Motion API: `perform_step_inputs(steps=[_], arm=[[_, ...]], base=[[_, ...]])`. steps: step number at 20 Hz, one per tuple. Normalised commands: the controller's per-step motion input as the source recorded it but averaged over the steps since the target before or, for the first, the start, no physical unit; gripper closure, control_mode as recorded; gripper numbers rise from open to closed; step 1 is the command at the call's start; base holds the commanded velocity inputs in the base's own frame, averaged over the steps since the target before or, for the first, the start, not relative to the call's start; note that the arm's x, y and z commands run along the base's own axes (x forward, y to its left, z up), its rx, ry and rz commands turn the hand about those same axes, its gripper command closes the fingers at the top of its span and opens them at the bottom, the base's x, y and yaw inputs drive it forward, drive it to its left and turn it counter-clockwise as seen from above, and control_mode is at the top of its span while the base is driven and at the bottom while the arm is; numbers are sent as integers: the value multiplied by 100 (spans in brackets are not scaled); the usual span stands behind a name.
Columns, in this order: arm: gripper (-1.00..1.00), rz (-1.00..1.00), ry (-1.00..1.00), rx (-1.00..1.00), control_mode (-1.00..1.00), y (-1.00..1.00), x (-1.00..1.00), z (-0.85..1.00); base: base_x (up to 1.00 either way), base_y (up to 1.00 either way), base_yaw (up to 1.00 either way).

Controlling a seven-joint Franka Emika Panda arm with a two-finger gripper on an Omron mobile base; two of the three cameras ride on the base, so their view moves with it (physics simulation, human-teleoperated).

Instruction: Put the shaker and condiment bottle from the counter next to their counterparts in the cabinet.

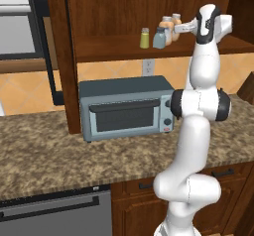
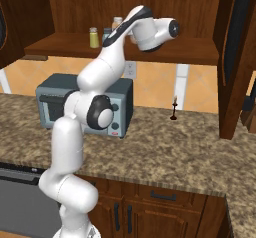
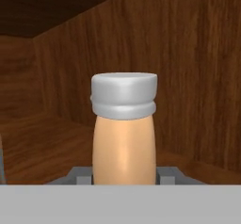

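Observation:
On the cabinet shelf [image 1: 109, 47] the yellow-green shaker [image 1: 144, 38] stands upright beside the blue-grey shaker [image 1: 159, 38]. Two orange-peach bottles stand just right of them. My gripper [image 1: 180, 28] reaches into the cabinet from the right and is at the farther condiment bottle; the other bottle [image 1: 167, 29] is close beside it. In the hand view the white-capped condiment bottle [image 3: 124, 143] stands upright between my gripper [image 3: 123, 177], whose fingers [image 3: 83, 178] press against both its sides. In the right base view the shaker [image 2: 94, 37] shows, while my arm hides the hand.
A grey-blue toaster oven [image 1: 126, 107] sits on the granite counter [image 1: 49, 146] under the shelf. A wall outlet [image 1: 147, 67] is behind it. A small dark candle holder [image 2: 174, 109] stands on the counter to the right. The cabinet's side post [image 2: 232, 57] rises at the right.

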Motion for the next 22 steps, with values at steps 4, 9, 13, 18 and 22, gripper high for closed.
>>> perform_step_inputs(steps=[4, 9, 13, 18, 22], arm=[[-100, 0, 0, 0, -100, 9, 0, -8], [-100, 0, 0, 0, -100, 2, 0, -2], [-100, 0, 0, 0, -100, 0, -12, 0], [-100, 0, 0, 0, -100, -1, -24, 5], [-100, 0, -1, 0, -100, -11, -38, 18]], base=[[0, 0, 0], [0, 0, 0], [0, 0, 0], [0, 0, 0], [0, 0, 0]])
